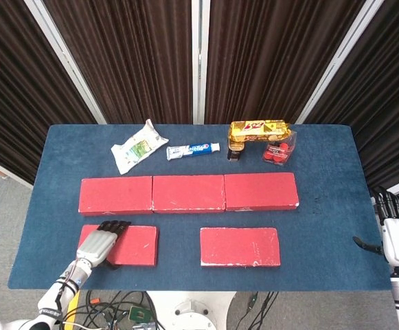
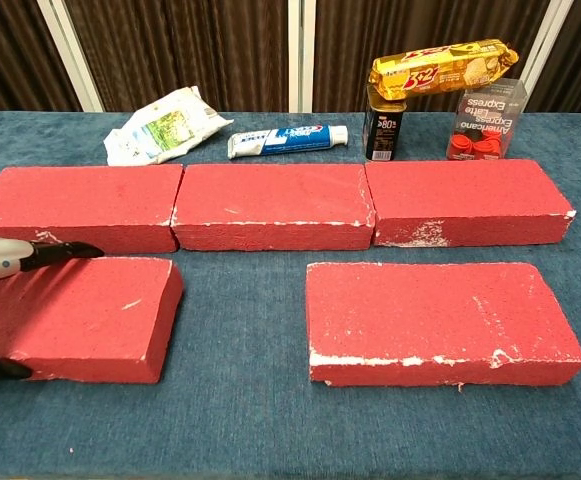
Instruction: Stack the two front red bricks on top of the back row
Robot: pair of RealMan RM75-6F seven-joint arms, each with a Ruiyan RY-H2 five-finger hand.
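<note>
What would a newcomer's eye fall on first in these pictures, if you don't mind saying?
Most likely the red bricks on the blue table: a back row of three set end to end, with the front left brick and the front right brick lying apart before it. Next, the left robot hand closing around the front left brick, while the right robot hand hangs off the table's right edge, holding nothing.

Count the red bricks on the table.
5: three in the back row, left, middle and right; two in front, left and right.
</note>
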